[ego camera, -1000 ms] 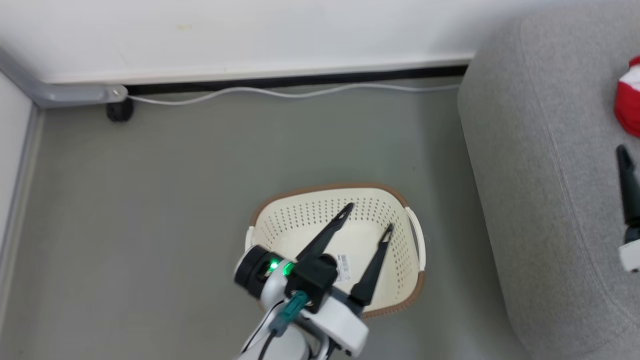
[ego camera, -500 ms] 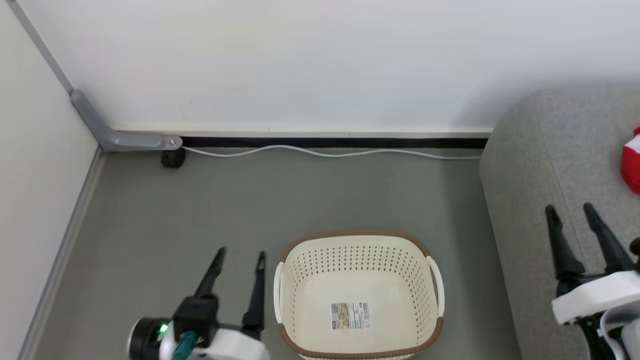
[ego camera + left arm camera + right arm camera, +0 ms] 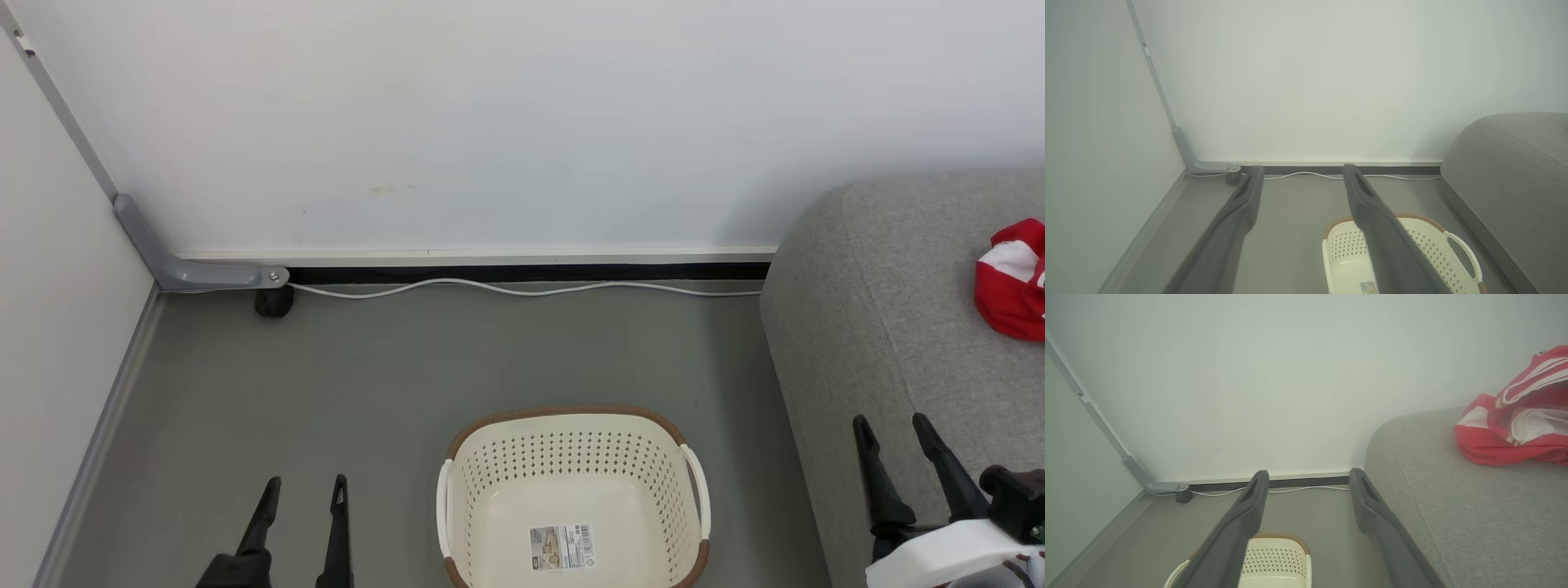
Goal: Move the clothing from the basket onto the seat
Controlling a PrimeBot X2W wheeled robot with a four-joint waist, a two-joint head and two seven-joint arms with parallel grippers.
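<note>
- The grey sofa (image 3: 882, 327) stands on your right, near the basket.
- The cream laundry basket (image 3: 563, 411) sits on the floor between the two grippers. The head view lets you look down onto its floor, where a paper label (image 3: 561, 547) lies.
- The red jerseys (image 3: 1012, 282) lie bunched on the sofa. The right wrist view gives you their white stripes.
- The left gripper (image 3: 306, 482) is over the floor and the right gripper (image 3: 890, 420) is over the sofa's edge. Both have their fingers parted and grip nothing.
</note>
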